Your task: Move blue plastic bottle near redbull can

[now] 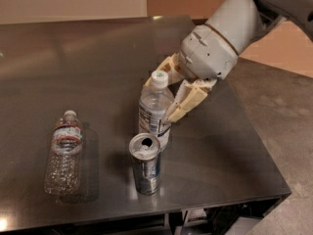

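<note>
The blue plastic bottle (154, 115) stands upright on the dark table (73, 58), with its white cap up and a white label with a dark square. The redbull can (145, 163) stands upright just in front of it, almost touching, with its pull-tab top showing. My gripper (158, 102) reaches down from the upper right. It is closed on the bottle, with its tan fingers (188, 101) on either side of the bottle's neck and shoulder. One finger is partly hidden behind the cap.
A crinkled clear bottle (63, 153) with a red-and-green label lies on its side at the front left. The table's front edge (146, 218) runs just below the can, and its right edge (259, 146) is close to my arm (230, 33).
</note>
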Available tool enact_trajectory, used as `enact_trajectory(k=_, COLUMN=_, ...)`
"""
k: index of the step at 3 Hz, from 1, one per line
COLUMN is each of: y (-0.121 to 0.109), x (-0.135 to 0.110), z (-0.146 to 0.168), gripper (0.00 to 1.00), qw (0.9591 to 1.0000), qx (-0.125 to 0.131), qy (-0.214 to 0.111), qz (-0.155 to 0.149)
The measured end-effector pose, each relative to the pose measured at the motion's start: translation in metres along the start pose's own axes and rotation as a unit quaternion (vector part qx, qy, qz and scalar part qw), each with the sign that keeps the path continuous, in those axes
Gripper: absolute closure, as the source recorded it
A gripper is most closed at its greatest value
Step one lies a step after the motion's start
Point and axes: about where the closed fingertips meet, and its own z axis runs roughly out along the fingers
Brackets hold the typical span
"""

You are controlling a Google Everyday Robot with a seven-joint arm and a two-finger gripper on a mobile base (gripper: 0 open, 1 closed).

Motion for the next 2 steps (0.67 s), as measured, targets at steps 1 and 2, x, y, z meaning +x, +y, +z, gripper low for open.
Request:
enact_trajectory(k=1, y=-0.0010, x=0.0021, z=0.0010, gripper=0.00, qw=1.0000, qx=-0.001, qy=-0.006, qz=0.002)
enact_trajectory(k=2, y=-0.0011, x=0.0021, z=0.0010, gripper=0.00, qw=1.0000, qx=-0.001, qy=-0.006, qz=0.002)
